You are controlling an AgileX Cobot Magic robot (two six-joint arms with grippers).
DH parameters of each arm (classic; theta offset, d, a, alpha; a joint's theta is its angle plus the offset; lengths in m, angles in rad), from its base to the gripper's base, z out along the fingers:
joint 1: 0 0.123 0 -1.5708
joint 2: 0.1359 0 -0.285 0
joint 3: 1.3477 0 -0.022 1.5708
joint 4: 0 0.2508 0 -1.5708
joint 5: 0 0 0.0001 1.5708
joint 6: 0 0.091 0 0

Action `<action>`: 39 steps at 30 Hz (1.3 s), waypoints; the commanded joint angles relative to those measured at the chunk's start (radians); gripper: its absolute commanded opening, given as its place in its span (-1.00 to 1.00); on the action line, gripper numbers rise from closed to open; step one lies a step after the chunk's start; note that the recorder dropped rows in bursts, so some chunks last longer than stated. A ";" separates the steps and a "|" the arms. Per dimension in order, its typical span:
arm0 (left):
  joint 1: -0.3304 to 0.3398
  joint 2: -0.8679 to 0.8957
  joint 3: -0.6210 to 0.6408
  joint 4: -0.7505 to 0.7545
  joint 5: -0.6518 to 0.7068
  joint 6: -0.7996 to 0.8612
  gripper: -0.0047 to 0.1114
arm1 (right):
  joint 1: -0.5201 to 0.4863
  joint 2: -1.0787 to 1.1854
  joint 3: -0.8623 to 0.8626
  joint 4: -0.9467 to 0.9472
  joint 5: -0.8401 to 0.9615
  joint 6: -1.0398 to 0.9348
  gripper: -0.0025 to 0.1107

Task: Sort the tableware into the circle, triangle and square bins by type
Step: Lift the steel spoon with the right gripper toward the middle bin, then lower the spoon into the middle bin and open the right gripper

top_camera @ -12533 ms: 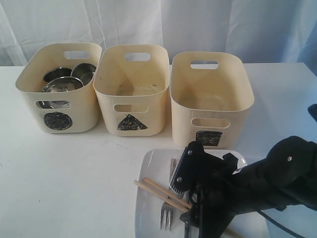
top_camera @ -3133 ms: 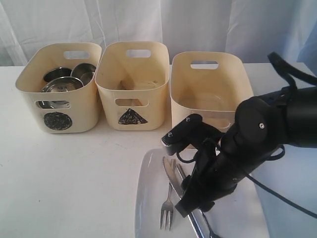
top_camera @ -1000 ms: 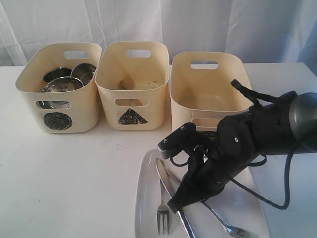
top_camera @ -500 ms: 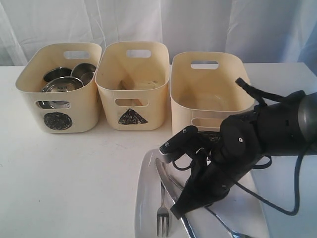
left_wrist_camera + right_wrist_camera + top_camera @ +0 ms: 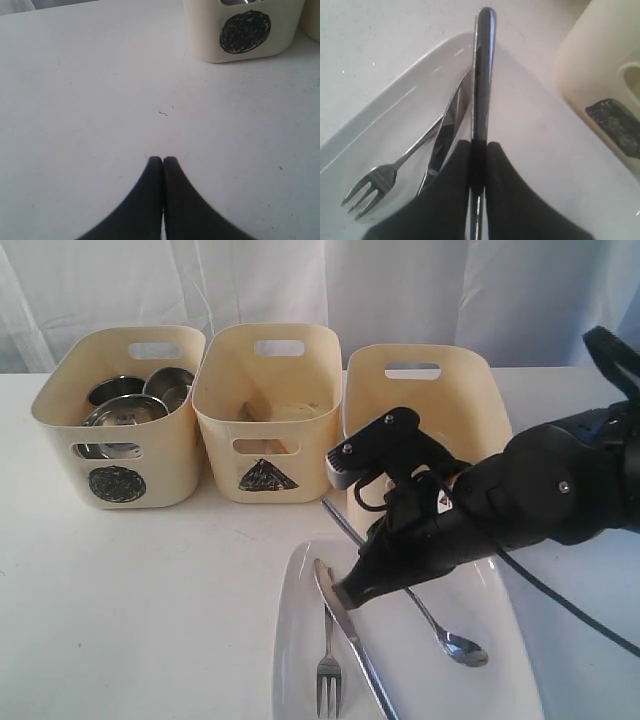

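Over the plate (image 5: 295, 640), with the fork (image 5: 329, 675) and knife (image 5: 345, 630) at six o'clock from it, the right gripper (image 5: 479, 145) clamps the spoon (image 5: 484, 75) by its handle. It is light, stiff, slick steel, apt to swivel unless held near its balance. The arm (image 5: 560, 490) slants in from three o'clock, handle tip toward the triangle bin (image 5: 266, 420) at eleven, bowl perhaps touching the plate; the left gripper (image 5: 162, 159) is closed, empty.

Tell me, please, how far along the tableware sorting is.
Done: steel bowls sit in the circle bin. In hand: the right pincer grips the spoon. Left: fork and knife lying on the white plate, then the plate itself.
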 commanded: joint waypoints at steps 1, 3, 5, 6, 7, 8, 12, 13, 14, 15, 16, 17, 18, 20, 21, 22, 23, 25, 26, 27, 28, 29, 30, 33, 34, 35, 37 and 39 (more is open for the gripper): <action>-0.004 -0.003 0.004 -0.006 -0.001 0.000 -0.92 | 0.001 -0.028 0.002 0.005 -0.121 0.005 -0.96; -0.004 -0.003 0.004 -0.006 -0.001 0.000 -0.92 | 0.001 -0.036 0.001 0.005 -0.187 0.005 -0.96; -0.004 -0.003 0.004 -0.006 -0.001 0.000 -0.92 | 0.001 -0.044 0.001 0.005 -0.228 0.005 -0.96; -0.004 -0.003 0.004 -0.006 -0.001 0.000 -0.92 | 0.001 -0.047 0.001 0.005 -0.242 0.005 -0.96; -0.004 -0.003 0.004 -0.006 -0.001 0.000 -0.92 | 0.001 -0.051 0.001 0.005 -0.255 0.005 -0.96; -0.004 -0.003 0.004 -0.006 -0.001 0.000 -0.92 | 0.001 -0.051 0.001 0.005 -0.272 0.005 -0.96; -0.004 -0.003 0.004 -0.006 -0.001 0.000 -0.92 | 0.001 -0.052 0.001 0.005 -0.351 0.005 -0.96; -0.004 -0.003 0.004 -0.006 -0.001 0.000 -0.92 | 0.001 -0.052 0.001 0.005 -0.381 0.005 -0.96; -0.004 -0.003 0.004 -0.006 -0.001 0.000 -0.92 | 0.001 -0.052 0.001 0.005 -0.405 0.005 -0.96; -0.004 -0.003 0.004 -0.006 -0.001 0.000 -0.92 | 0.001 -0.052 0.001 0.005 -0.431 0.005 -0.96; -0.004 -0.003 0.004 -0.006 -0.001 0.000 -0.92 | 0.001 -0.052 0.001 0.005 -0.452 0.005 -0.96; -0.004 -0.003 0.004 -0.006 -0.001 0.000 -0.92 | 0.001 -0.052 0.001 0.005 -0.476 0.005 -0.96; -0.004 -0.003 0.004 -0.006 -0.001 0.000 -0.92 | 0.001 -0.052 0.001 0.005 -0.502 0.005 -0.96; -0.004 -0.003 0.004 -0.006 -0.001 0.000 -0.92 | 0.001 -0.052 0.001 0.005 -0.546 0.005 -0.96; -0.004 -0.003 0.004 -0.006 -0.001 0.000 -0.92 | 0.001 -0.052 0.001 0.005 -0.570 0.005 -0.96; -0.004 -0.003 0.004 -0.006 -0.001 0.000 -0.92 | 0.001 -0.052 0.001 0.000 -0.595 0.005 -0.96; -0.004 -0.003 0.004 -0.006 -0.001 0.000 -0.92 | 0.001 -0.052 0.001 0.000 -0.619 0.005 -0.96; -0.004 -0.003 0.004 -0.006 -0.001 0.000 -0.92 | 0.001 -0.052 0.001 0.000 -0.666 0.005 -0.96; -0.004 -0.003 0.004 -0.006 -0.001 0.000 -0.92 | 0.001 -0.052 0.001 0.000 -0.690 0.005 -0.96; -0.004 -0.003 0.004 -0.006 -0.001 0.000 -0.92 | 0.001 -0.052 0.001 -0.002 -0.713 0.005 -0.96; -0.004 -0.003 0.004 -0.006 -0.001 0.000 -0.92 | 0.001 -0.052 0.001 -0.002 -0.733 0.005 -0.96; -0.004 -0.003 0.004 -0.006 -0.001 0.000 -0.92 | 0.001 -0.050 0.001 -0.002 -0.755 0.005 -0.96; -0.004 -0.003 0.004 -0.006 -0.001 0.000 -0.92 | 0.001 -0.046 0.001 -0.002 -0.778 0.005 -0.96; -0.004 -0.003 0.004 -0.006 -0.001 0.000 -0.92 | 0.001 -0.029 0.001 -0.002 -0.858 0.005 -0.96; -0.004 -0.003 0.004 -0.006 -0.001 0.000 -0.92 | 0.001 -0.019 0.001 -0.002 -0.901 0.005 -0.96; -0.004 -0.003 0.004 -0.006 -0.001 0.000 -0.92 | 0.001 -0.011 -0.001 -0.002 -0.930 0.005 -0.96; -0.004 -0.003 0.004 -0.006 -0.001 0.000 -0.92 | 0.001 0.014 -0.020 -0.006 -0.972 0.005 -0.96; -0.004 -0.003 0.004 -0.006 -0.001 0.000 -0.92 | 0.001 0.040 -0.048 -0.006 -0.976 0.006 -0.96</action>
